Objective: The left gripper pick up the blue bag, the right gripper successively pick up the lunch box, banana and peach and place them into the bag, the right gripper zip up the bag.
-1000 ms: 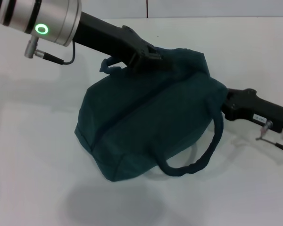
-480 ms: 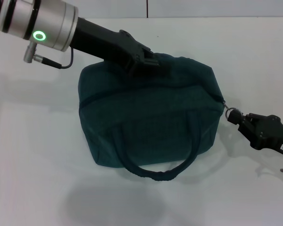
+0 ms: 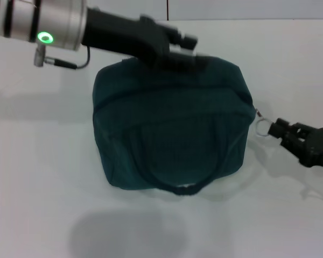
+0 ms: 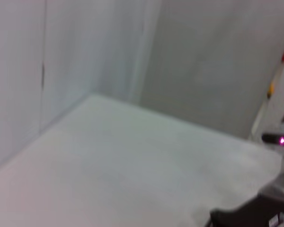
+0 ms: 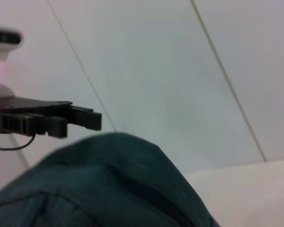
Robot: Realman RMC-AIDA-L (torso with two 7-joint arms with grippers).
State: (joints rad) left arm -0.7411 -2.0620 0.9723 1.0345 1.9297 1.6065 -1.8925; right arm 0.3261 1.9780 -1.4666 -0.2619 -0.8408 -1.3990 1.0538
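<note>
The blue bag (image 3: 172,134) sits upright on the white table (image 3: 37,177), its top closed and one handle (image 3: 177,185) hanging down the front. My left gripper (image 3: 189,48) is just above the bag's top rear edge, open and holding nothing; the right wrist view shows this left gripper (image 5: 83,119) clear of the blue bag (image 5: 99,189). The zipper's metal ring (image 3: 262,127) hangs at the bag's right end. My right gripper (image 3: 280,133) is nearly shut right beside the ring. The lunch box, banana and peach are out of view.
The bare white table (image 4: 113,161) stretches around the bag. A wall (image 3: 247,8) runs along the table's far edge. Part of a dark arm (image 4: 251,213) shows in the left wrist view.
The bag dropped from a tilted, lifted pose and now rests upright on the table. The left gripper let go of it and rose slightly. The right gripper drew back from the bag's right end.
</note>
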